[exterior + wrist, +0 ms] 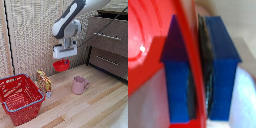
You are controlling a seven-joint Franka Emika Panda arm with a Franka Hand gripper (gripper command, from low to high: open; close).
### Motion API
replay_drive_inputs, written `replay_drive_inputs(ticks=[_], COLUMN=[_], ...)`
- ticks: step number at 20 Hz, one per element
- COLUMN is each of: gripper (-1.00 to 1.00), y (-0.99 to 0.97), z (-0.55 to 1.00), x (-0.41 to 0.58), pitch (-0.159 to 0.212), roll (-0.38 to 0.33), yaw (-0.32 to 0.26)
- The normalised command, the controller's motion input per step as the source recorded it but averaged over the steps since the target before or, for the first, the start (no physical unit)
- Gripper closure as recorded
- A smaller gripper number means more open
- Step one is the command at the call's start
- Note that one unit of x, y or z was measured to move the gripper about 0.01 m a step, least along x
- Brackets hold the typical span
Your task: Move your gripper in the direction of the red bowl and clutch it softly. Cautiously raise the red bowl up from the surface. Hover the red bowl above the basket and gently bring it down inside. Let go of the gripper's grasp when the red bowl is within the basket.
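My gripper (64, 58) is shut on the rim of the red bowl (61, 66) and holds it in the air, well above the wooden floor. In the wrist view the two blue fingers (223, 65) pinch the bowl's red rim (192, 55) between them, with the bowl's inside (145, 45) to one side. The red basket (20, 97) with its grey-blue rim stands on the floor at the exterior view's left, lower than the bowl and apart from it.
A pink mug (78, 85) stands on the floor below and right of the bowl. A yellow-orange packet (44, 81) stands next to the basket. A dark drawer cabinet (107, 42) is at the right, and a wall panel is behind the arm.
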Motion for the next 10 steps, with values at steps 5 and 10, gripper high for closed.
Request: replay_drive_inputs(ticks=[5,10], gripper=[1.0,1.0], y=[0.01,0.42], z=[1.0,0.98], x=[0.0,-0.091], pitch=[0.035,0.002], roll=[0.013,0.007], yaw=[0.0,-0.004])
